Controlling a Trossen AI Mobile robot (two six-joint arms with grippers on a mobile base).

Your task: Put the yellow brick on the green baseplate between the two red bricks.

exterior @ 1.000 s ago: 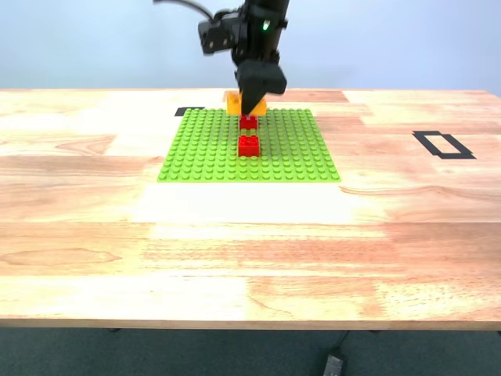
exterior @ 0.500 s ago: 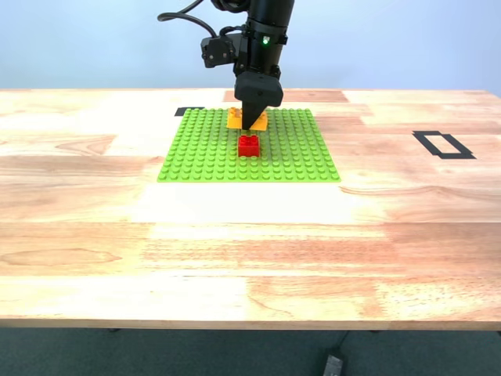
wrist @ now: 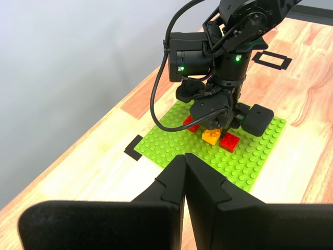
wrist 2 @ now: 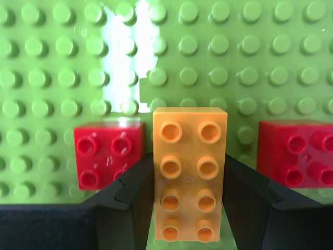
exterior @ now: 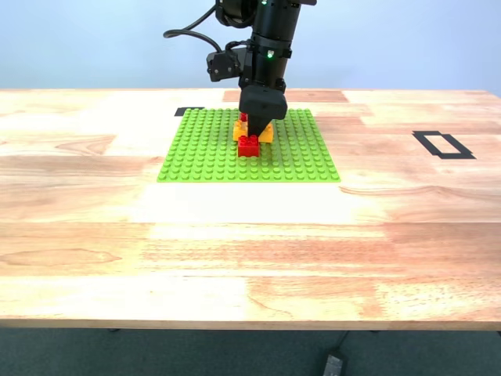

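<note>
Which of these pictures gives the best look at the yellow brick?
The second wrist view: the yellow brick fills the picture, studs up, clamped by my second gripper between two red bricks. In the exterior view and the first wrist view it is small and half hidden by the arm.

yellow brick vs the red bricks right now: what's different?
The yellow brick is longer, showing eight studs in two rows; each of the red bricks is squarish with four. The yellow brick is clamped in my second gripper; the red bricks sit free on the green baseplate, one on either side of it. All are studded plastic bricks.
</note>
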